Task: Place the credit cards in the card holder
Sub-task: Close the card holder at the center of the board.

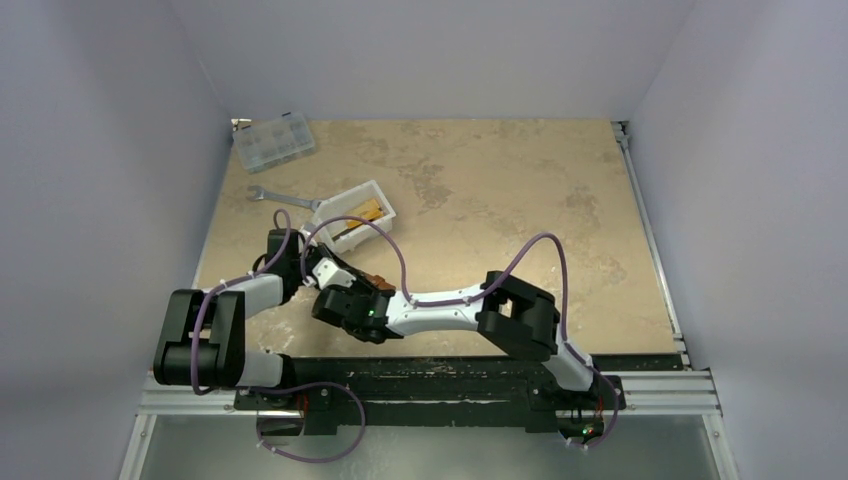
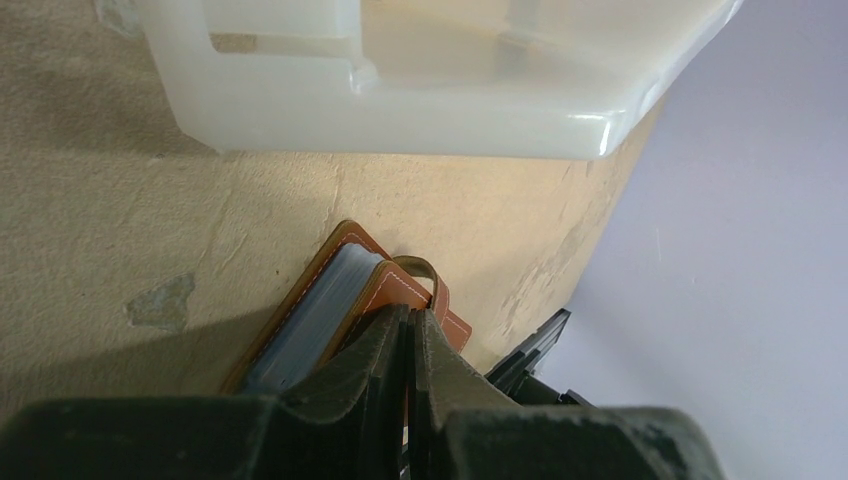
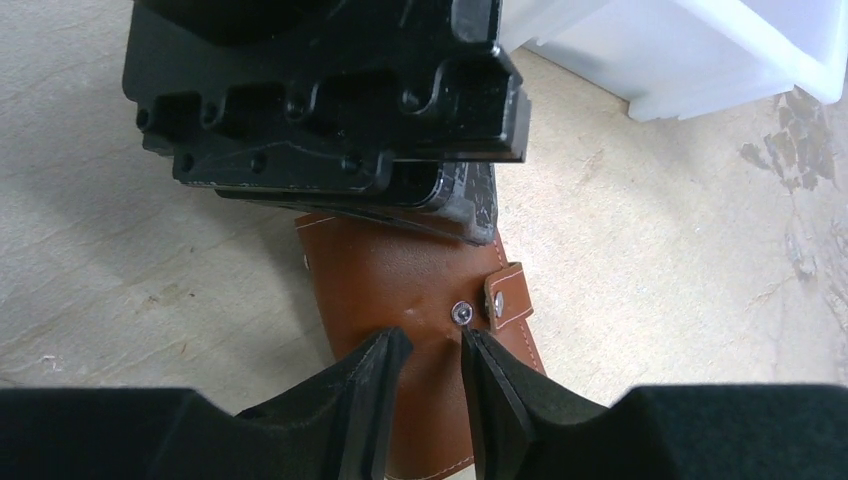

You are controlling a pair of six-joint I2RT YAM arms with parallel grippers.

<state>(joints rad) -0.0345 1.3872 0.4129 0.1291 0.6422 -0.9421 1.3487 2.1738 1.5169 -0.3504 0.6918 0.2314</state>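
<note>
Near the arm bases, left gripper (image 2: pixel 410 318): fingers closed flat together on the upper leather flap of the card holder, holding nothing; that flap is not raised.
Card holder (image 3: pixel 400 270): lies on the table (image 1: pixel 500 190) at its near-left part, between the two grippers and just in front of the white tray; the left wrist view shows it still shut, with the edges of grey card slots (image 2: pixel 310 320) showing between the covers.
Right gripper (image 3: pixel 432 345): jaws stand partly apart over the brown outer face, just beside the snap stud (image 3: pixel 461 313) and its strap tab (image 3: pixel 508 297); they grip nothing, and whether the tips touch the leather cannot be told.
Done so far: judging by this, the holder is still to be opened; no card is seen in its slots or in either gripper.
White tray (image 1: pixel 343 197): just beyond the holder; an orange-yellow card (image 1: pixel 372 209) seems to lie inside it.
Credit cards: none loaded yet, as far as the views show, so every pick and insertion is left; other cards cannot be made out.
Farther back: a wrench (image 1: pixel 283 197) and a clear box (image 1: pixel 273 140), neither part of the job.
</note>
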